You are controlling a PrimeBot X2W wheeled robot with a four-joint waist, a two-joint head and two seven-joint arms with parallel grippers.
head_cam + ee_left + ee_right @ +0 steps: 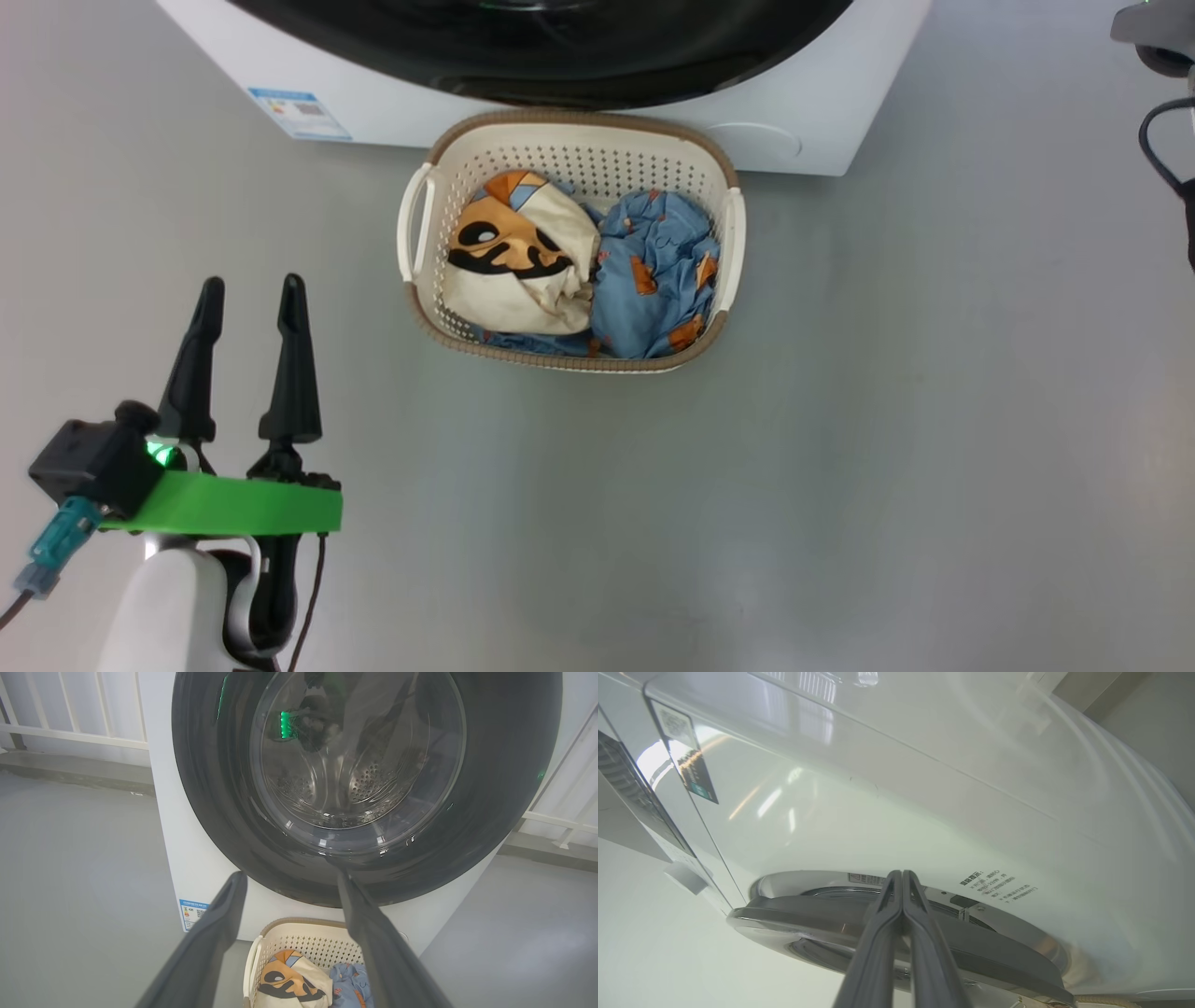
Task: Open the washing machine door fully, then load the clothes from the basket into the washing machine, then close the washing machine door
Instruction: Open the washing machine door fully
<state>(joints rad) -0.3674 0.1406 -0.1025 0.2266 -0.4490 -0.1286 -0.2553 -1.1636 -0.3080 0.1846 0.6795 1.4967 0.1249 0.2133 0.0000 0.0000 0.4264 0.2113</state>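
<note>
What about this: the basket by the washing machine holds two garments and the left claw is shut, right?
No: the left claw is open, as the head view shows. The basket by the washing machine holds two: a cream garment and a blue garment.

A bare laundry corner: a big white front-loading washing machine (201,858) stands on a smooth grey floor (70,882). White railing bars (70,737) run behind it, and a cream perforated plastic basket (579,126) of crumpled clothes (653,271) sits in front.

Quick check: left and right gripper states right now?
Left gripper, two long dark fingers: open, holding nothing.
Right gripper, two long dark fingers: shut, fingers pressed together, nothing between them.
</note>
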